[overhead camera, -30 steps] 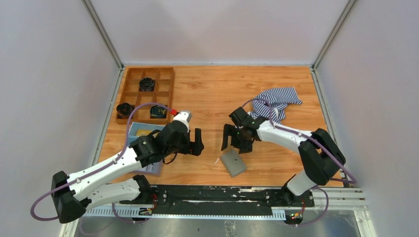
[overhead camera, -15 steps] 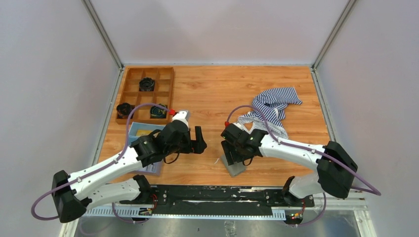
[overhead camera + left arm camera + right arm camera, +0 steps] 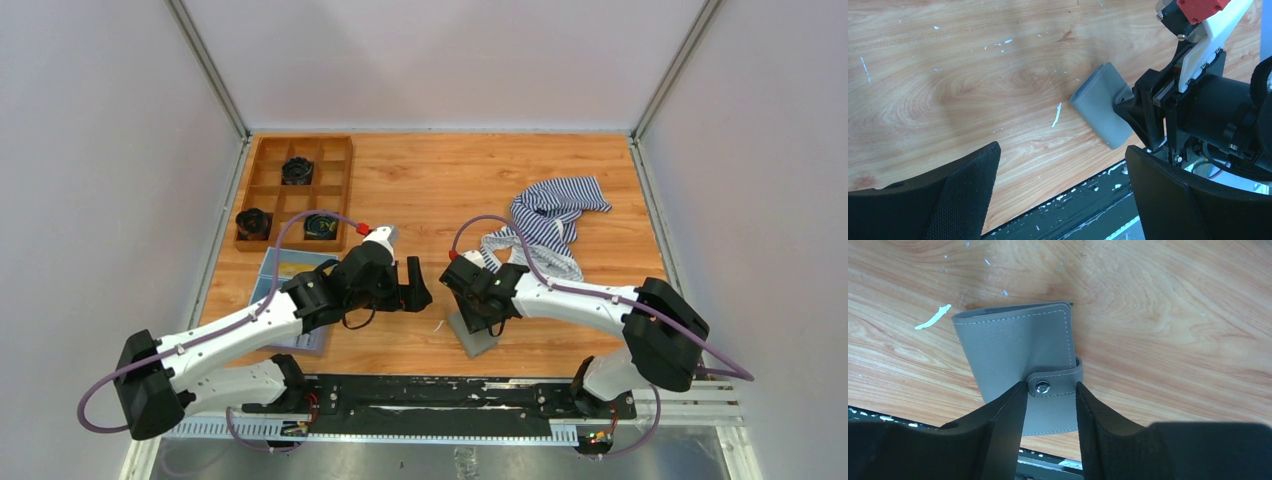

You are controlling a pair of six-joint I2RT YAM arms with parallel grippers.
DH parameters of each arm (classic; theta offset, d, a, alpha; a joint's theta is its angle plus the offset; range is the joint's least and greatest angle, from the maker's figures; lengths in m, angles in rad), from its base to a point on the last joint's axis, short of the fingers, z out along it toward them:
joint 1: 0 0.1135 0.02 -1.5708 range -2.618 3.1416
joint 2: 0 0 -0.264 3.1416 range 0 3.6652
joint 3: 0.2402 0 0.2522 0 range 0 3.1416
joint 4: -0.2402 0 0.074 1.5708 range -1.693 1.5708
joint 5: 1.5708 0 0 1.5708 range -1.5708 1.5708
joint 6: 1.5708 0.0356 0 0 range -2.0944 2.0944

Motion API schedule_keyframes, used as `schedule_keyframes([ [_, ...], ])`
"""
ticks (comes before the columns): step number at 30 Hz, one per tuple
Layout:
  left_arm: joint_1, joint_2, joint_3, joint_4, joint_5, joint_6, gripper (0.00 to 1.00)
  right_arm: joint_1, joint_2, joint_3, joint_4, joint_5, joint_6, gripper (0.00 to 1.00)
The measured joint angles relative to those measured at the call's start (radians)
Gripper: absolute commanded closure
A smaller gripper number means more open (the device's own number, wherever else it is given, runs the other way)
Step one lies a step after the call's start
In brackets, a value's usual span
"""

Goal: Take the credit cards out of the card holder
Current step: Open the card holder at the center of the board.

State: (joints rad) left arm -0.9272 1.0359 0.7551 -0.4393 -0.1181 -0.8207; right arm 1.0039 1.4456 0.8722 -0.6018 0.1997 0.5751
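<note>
The card holder (image 3: 480, 340) (image 3: 1100, 107) (image 3: 1015, 347) is a flat grey wallet lying shut on the wood near the front edge, its snap strap (image 3: 1055, 385) fastened. No credit cards show; they are hidden inside it. My right gripper (image 3: 478, 316) (image 3: 1050, 388) is down over the holder, its jaws half closed and astride the strap, one finger at each end of it. My left gripper (image 3: 418, 286) (image 3: 1063, 150) hovers wide open just left of the holder, with nothing between its fingers.
A wooden compartment tray (image 3: 262, 190) with black round parts sits at the back left. A blue tray (image 3: 272, 262) with a tan-yellow patch lies under the left arm. A striped cloth (image 3: 555, 210) lies behind the right arm. A white scrap (image 3: 932, 317) lies beside the holder.
My right gripper came over the card holder while its jaws narrowed around the strap. The left gripper slid right, closer to the holder, still wide open.
</note>
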Motion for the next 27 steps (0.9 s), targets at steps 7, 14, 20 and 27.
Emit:
schedule_keyframes([
  [7, 0.000, 0.016, -0.011, 0.019, 0.014, -0.011, 0.00, 0.005, 0.001, 0.000, 0.002, 0.010, -0.001, 0.43],
  [14, 0.000, 0.026, -0.011, 0.021, 0.019, -0.020, 0.00, 0.029, 0.006, 0.000, 0.024, 0.023, 0.002, 0.71],
  [20, 0.000, 0.026, -0.011, 0.025, 0.022, -0.022, 0.00, 0.035, 0.008, 0.000, 0.038, 0.047, 0.008, 1.00],
  [27, 0.000, 0.038, -0.016, 0.039, 0.036, -0.023, 0.00, 0.035, -0.027, 0.001, 0.031, 0.062, 0.014, 1.00],
])
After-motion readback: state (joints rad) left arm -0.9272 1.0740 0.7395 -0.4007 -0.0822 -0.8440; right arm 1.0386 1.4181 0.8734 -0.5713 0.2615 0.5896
